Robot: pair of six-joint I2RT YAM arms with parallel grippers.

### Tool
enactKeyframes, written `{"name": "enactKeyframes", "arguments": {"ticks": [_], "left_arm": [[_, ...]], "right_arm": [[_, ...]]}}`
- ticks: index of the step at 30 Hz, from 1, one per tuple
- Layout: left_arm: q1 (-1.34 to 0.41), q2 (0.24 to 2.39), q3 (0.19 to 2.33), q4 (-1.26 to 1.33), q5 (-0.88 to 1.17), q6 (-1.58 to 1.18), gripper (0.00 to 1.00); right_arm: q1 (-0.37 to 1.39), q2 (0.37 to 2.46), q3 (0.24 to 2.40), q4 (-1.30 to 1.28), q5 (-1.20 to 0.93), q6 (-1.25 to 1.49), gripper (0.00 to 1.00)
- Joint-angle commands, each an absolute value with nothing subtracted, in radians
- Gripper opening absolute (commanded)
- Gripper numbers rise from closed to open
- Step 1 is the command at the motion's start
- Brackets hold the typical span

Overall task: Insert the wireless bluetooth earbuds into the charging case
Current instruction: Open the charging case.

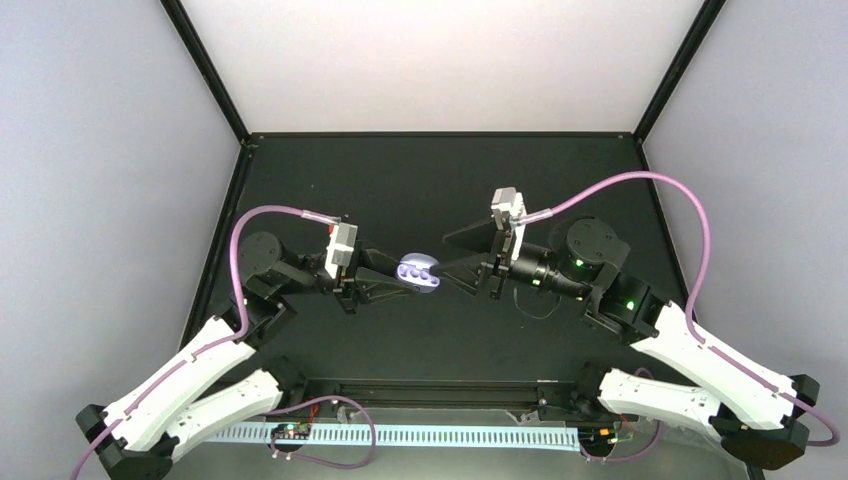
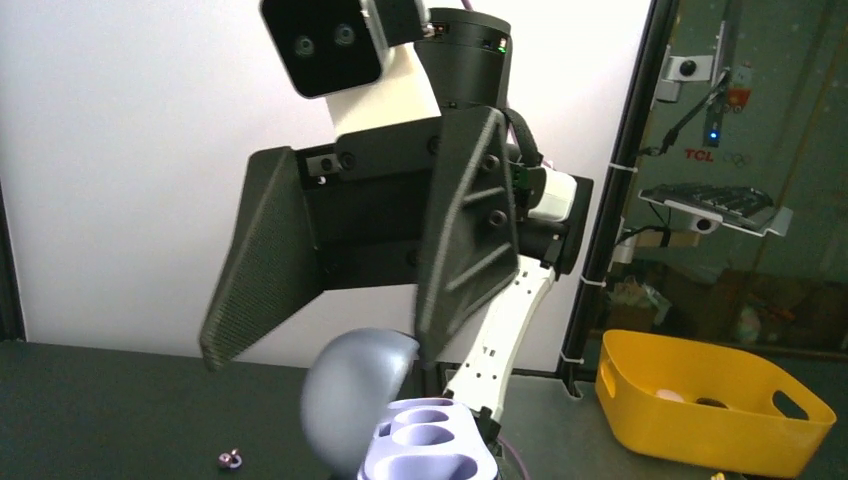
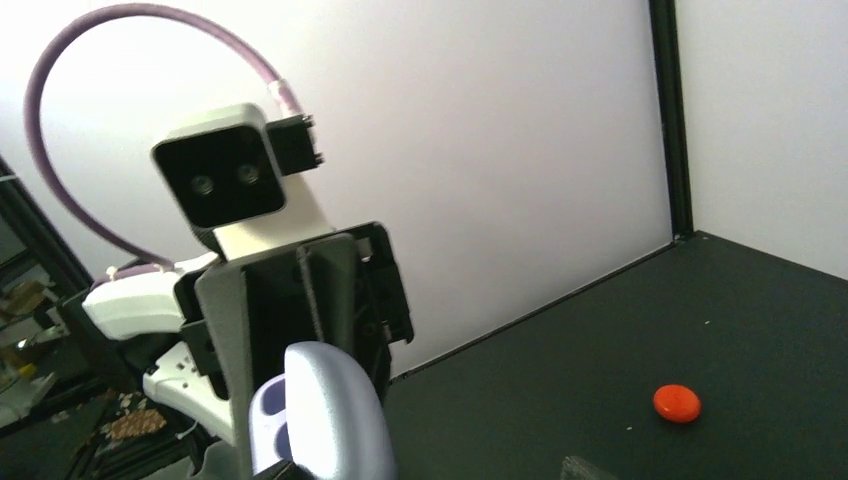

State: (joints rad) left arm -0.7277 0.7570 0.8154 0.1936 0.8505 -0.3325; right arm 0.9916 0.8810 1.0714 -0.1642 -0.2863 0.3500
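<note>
Arms meet over the middle of the surface (image 1: pixel 400 180), and from where I stand it looks like a handover being set up. The left end effector (image 1: pixel 392 278) is closed around the lavender charging case (image 1: pixel 418 272) and holds it off the surface, tipped so its open face turns toward the other arm. I take this as a way of presenting the wells for loading.

The lid (image 2: pixel 355 400) is swung back. The wells (image 2: pixel 425 450) that show look empty, so I judge that no earbuds have gone in yet.

The right end effector (image 2: pixel 322 352) faces the case with its two fingers spread wide and nothing between them. One fingertip sits just at the rim of the lid. I cannot tell whether it touches, but it may be there to prop the lid open.

As for the earbuds, neither arm carries one. A tiny purplish piece (image 2: pixel 230 460) with a stub lies on the surface well apart from the case, and is probably one of them. A small red-orange piece (image 3: pixel 677 402) lies out toward a corner post (image 3: pixel 670 110). It is too small to tell whether it is an earbud or something else.

With the case already held ready, the free right arm seems the one to fetch them. Things so small will need a careful pinch.
</note>
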Motion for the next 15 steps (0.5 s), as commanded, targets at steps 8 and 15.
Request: {"name": "enactKeyframes", "arguments": {"ticks": [8, 15], "left_arm": [[-0.735, 0.684, 0.8, 0.171, 0.82, -0.279, 0.02], [-0.735, 0.641, 0.794, 0.102, 0.764, -0.259, 0.02]], "right_arm": [[0.985, 0.847, 1.104, -0.157, -0.214, 0.365, 0.7], [0.985, 0.799, 1.081, -0.2, -0.152, 0.348, 0.75]]}}
